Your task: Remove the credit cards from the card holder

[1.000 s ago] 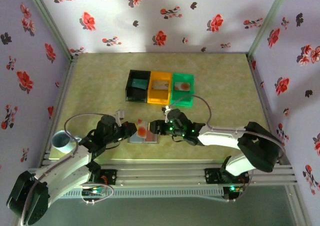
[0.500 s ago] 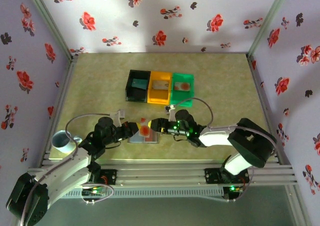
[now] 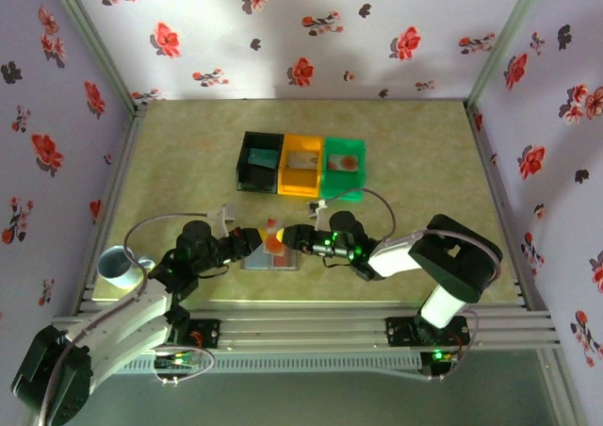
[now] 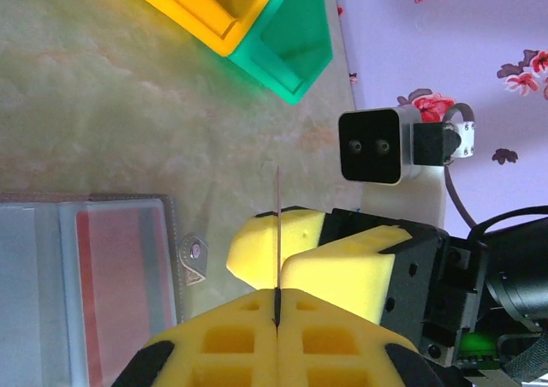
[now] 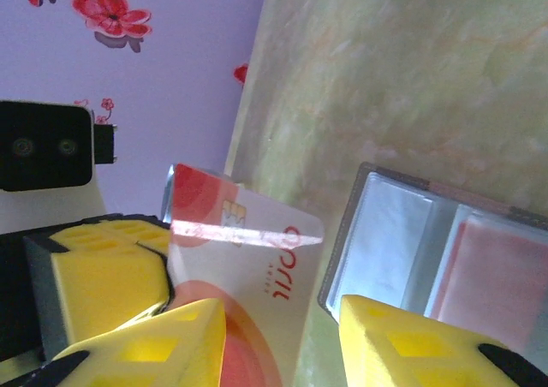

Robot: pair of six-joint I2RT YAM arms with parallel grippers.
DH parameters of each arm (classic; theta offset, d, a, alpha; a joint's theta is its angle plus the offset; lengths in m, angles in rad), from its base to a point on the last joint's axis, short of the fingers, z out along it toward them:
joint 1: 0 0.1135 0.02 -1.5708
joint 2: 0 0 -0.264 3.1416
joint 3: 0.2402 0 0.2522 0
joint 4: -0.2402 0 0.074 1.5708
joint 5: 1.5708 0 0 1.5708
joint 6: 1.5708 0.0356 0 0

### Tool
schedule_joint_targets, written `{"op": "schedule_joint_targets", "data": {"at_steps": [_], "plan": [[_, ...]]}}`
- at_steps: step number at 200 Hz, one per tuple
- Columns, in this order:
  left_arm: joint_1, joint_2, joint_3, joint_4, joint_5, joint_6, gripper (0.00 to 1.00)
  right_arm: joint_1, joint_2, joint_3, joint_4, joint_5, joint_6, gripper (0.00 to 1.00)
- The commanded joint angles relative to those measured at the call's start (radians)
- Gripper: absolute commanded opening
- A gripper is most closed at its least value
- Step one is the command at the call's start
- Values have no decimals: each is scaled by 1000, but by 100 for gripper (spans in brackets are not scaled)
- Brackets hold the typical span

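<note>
The card holder (image 3: 271, 260) lies open on the table near the front, also seen in the left wrist view (image 4: 51, 276) and the right wrist view (image 5: 390, 224). A red credit card (image 4: 120, 293) sits in one of its panels (image 5: 492, 271). My left gripper (image 3: 254, 241) is shut on a pale credit card with an orange-red round mark (image 3: 273, 240), held above the holder and seen edge-on (image 4: 278, 216). My right gripper (image 3: 290, 237) is open, its fingers (image 5: 171, 344) on either side of that card (image 5: 257, 258).
Black (image 3: 242, 174), orange (image 3: 301, 188) and green (image 3: 341, 193) bins stand in a row behind the grippers; the orange and green ones each hold a card. A grey-blue cup (image 3: 115, 266) sits at the front left edge.
My right gripper has hardly moved from its place at the card that the left gripper holds, and its fingers now straddle it. The left gripper has hardly moved.
</note>
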Motion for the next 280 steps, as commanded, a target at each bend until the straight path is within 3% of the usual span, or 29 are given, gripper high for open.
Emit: {"op": "schedule_joint_targets", "data": {"at_steps": [1,108,122,177,203,239,280], "plan": [[2,-6,-16,40,12,-14,0,12,1,-4,58,1,-3,35],[2,28,-24,55,4,-19,0,32,-34,-17,73,18,-21,0],[2,28,-14,38,3,-11,0,31,-46,-17,53,19,-28,0],[21,-47,120,-299,1,155,44,-14,-163,-17,-162,0,-99,0],[50,-67,202,-477,12,243,67,-80,-303,4,-415,-41,-199,0],[71,-31,349,-703,19,390,86,-126,-544,99,-879,-4,-405,0],[76,54,410,-712,56,396,94,-175,-652,158,-1080,-89,-504,0]]}}
